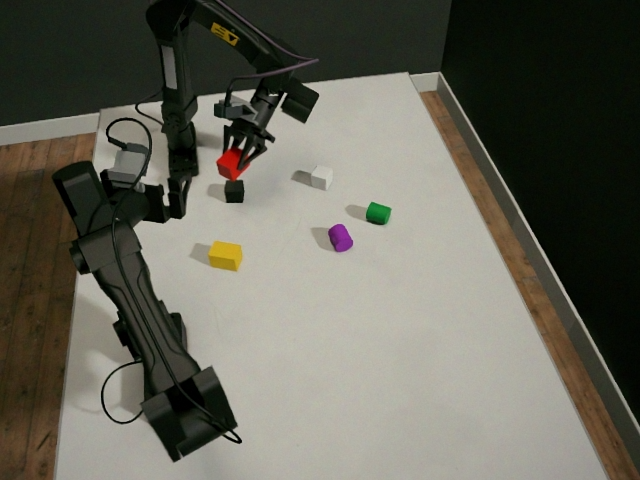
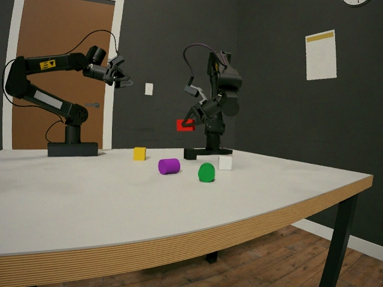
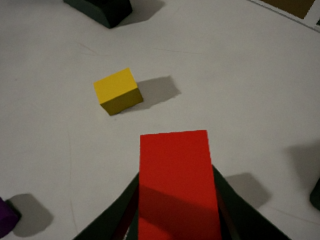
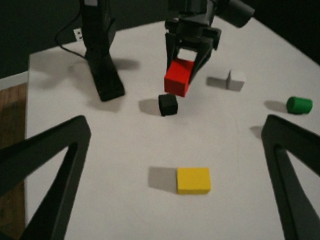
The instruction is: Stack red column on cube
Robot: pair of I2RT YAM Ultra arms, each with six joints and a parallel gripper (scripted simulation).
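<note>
My left gripper [image 1: 241, 148] is shut on the red column [image 1: 232, 164] and holds it in the air, tilted rather than upright. It hangs just above and slightly behind the black cube [image 1: 234, 190], not touching it. In the left wrist view the red column [image 3: 179, 180] sticks out lengthwise between the fingers. The right wrist view shows the red column [image 4: 179, 77] above the black cube [image 4: 168, 104]. My right gripper [image 1: 173, 198] is open and empty, raised to the left of the cube in the top view. Its fingers frame the right wrist view [image 4: 177, 125].
A yellow block [image 1: 225, 255] lies in front of the cube. A white cube [image 1: 321, 177], a green cylinder [image 1: 378, 212] and a purple cylinder [image 1: 340, 237] lie to the right. The left arm's base [image 1: 181, 155] stands just left of the black cube.
</note>
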